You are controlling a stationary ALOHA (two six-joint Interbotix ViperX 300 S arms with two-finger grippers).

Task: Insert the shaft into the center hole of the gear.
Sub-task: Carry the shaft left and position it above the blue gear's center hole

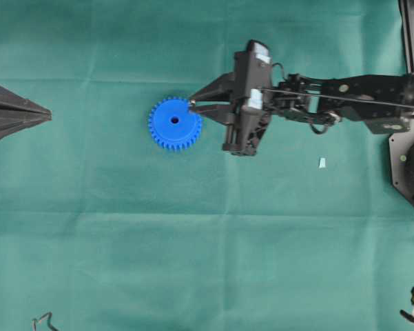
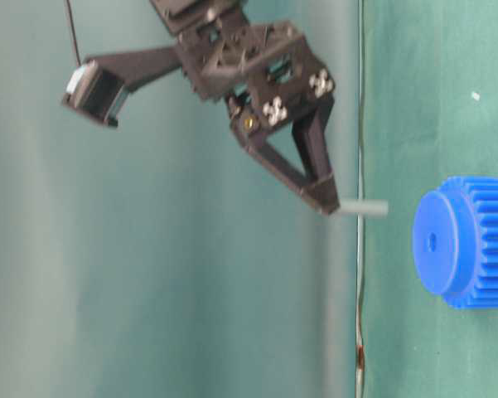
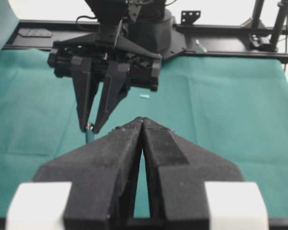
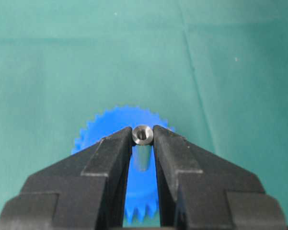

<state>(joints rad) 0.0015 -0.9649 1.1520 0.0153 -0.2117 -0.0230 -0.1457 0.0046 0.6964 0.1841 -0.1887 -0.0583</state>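
A green cloth [image 1: 193, 241] covers the table, with 1 pale blue scrap [image 1: 322, 163] lying on it.

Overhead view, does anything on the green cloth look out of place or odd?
Only a small pale blue scrap lying alone on the cloth, right of the gear and below the right arm; it belongs to nothing nearby. The gear lies flat and looks undamaged.

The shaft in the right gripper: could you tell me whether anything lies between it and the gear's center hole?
Nothing visible does. The right gripper holds the shaft above the gear, apart from it, with only open air between. The center hole is uncovered; the shaft's tip sits off to the side of it, nearer the toothed rim.
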